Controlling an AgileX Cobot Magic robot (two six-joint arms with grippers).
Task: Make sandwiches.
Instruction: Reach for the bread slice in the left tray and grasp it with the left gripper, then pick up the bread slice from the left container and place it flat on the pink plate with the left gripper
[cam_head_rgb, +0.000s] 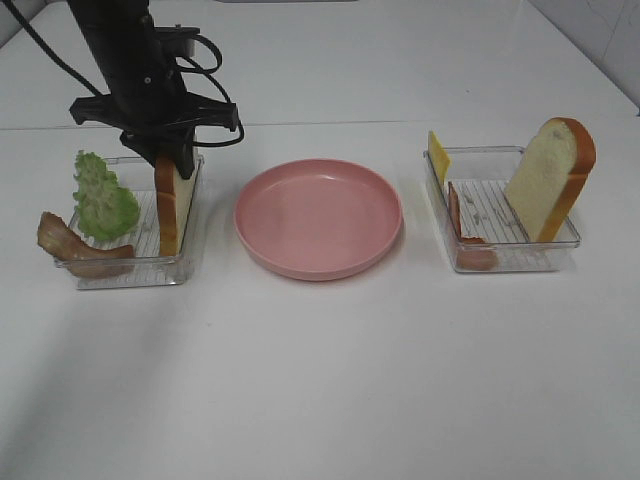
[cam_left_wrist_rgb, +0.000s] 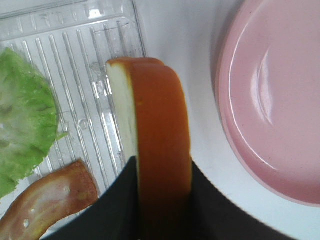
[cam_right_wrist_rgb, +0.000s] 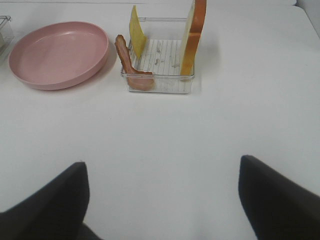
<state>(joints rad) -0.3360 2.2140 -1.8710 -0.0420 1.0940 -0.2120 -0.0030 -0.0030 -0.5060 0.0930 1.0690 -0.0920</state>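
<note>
No sandwiches are in view, only separate toy ingredients. A white bread slice (cam_head_rgb: 175, 205) (cam_left_wrist_rgb: 160, 140) with an orange-brown crust stands on edge in the left clear tray (cam_head_rgb: 130, 270). My left gripper (cam_head_rgb: 172, 160) (cam_left_wrist_rgb: 162, 215) comes down from above and is shut on its top, with a black finger against each face. Green lettuce (cam_head_rgb: 103, 200) (cam_left_wrist_rgb: 22, 120) and a bacon strip (cam_head_rgb: 75, 245) (cam_left_wrist_rgb: 50, 200) share that tray. My right gripper (cam_right_wrist_rgb: 162, 200) is open over bare table, outside the high view.
A round pink plate (cam_head_rgb: 318, 215) (cam_right_wrist_rgb: 57, 52) sits between the trays with nothing on it. The right clear tray (cam_head_rgb: 500, 260) (cam_right_wrist_rgb: 157, 85) holds a leaning bread slice (cam_head_rgb: 550, 180), a yellow cheese slice (cam_head_rgb: 438, 158) and a reddish strip (cam_head_rgb: 462, 235).
</note>
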